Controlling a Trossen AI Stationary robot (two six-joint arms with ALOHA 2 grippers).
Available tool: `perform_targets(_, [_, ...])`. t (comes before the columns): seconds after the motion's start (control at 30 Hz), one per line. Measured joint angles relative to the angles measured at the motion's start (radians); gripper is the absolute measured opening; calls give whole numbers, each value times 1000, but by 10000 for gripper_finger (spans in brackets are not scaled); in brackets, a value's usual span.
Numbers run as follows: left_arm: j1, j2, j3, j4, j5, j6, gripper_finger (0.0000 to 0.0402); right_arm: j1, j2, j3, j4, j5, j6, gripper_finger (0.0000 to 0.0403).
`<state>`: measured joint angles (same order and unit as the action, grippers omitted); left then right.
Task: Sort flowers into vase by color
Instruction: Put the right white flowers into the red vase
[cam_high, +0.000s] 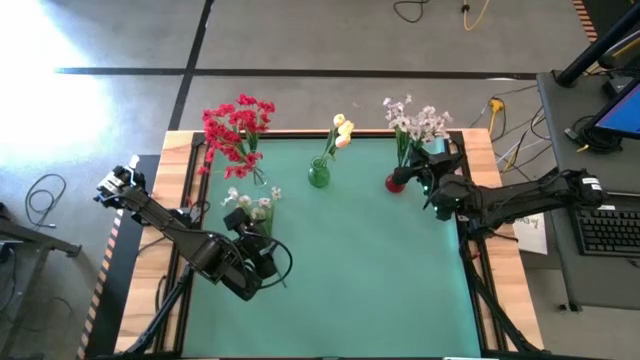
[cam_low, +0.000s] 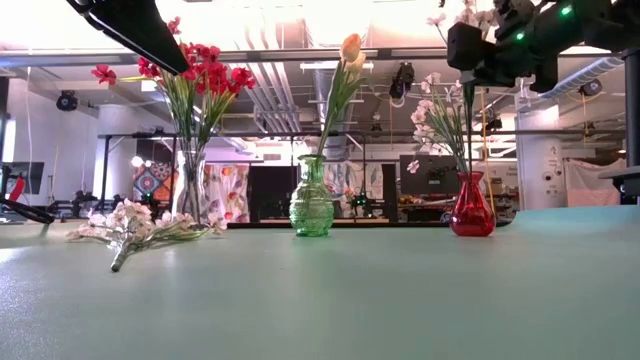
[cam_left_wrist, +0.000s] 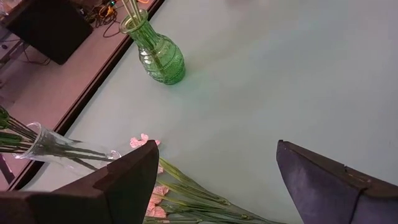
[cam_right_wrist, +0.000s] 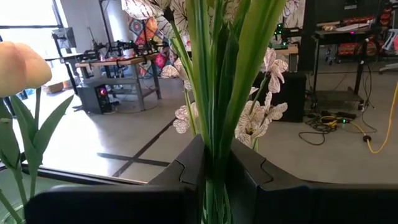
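Observation:
Three vases stand along the table's far edge. A clear vase (cam_high: 256, 176) holds red blooms (cam_low: 196, 70), a green vase (cam_low: 312, 208) holds cream-yellow buds (cam_high: 342, 132), and a red vase (cam_low: 472, 210) holds white-pink sprays (cam_high: 415, 122). Another white-pink spray bunch (cam_high: 252, 199) (cam_low: 140, 226) (cam_left_wrist: 186, 200) lies flat on the mat by the clear vase. My left gripper (cam_high: 250, 226) (cam_left_wrist: 214, 149) hovers open above it, touching nothing. My right gripper (cam_high: 418, 178) (cam_low: 478, 48) (cam_right_wrist: 214, 165) is shut on green stems over the red vase. My right gripper pinches a bundle of green stems (cam_right_wrist: 214, 118) of the white-pink sprays between its two fingers (cam_right_wrist: 185, 171), well above the red vase and just under the blooms. The fingers come about level from the table's right side, across the upright stems. The stems run down into the red vase's neck (cam_low: 469, 178).
The green mat (cam_high: 380, 270) lies bare across its middle and near part. Wooden table borders (cam_high: 485, 160) frame it. A side desk with a keyboard (cam_high: 608, 228) stands to the right, and cables lie on the floor beyond the far edge.

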<state>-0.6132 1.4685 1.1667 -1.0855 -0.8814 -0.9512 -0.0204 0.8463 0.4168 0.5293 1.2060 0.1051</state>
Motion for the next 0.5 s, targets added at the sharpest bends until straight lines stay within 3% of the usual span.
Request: perform_targets(0.5, [0, 0, 0, 0, 0, 0, 308, 0, -1, -1, -165, -18, 135, 41])
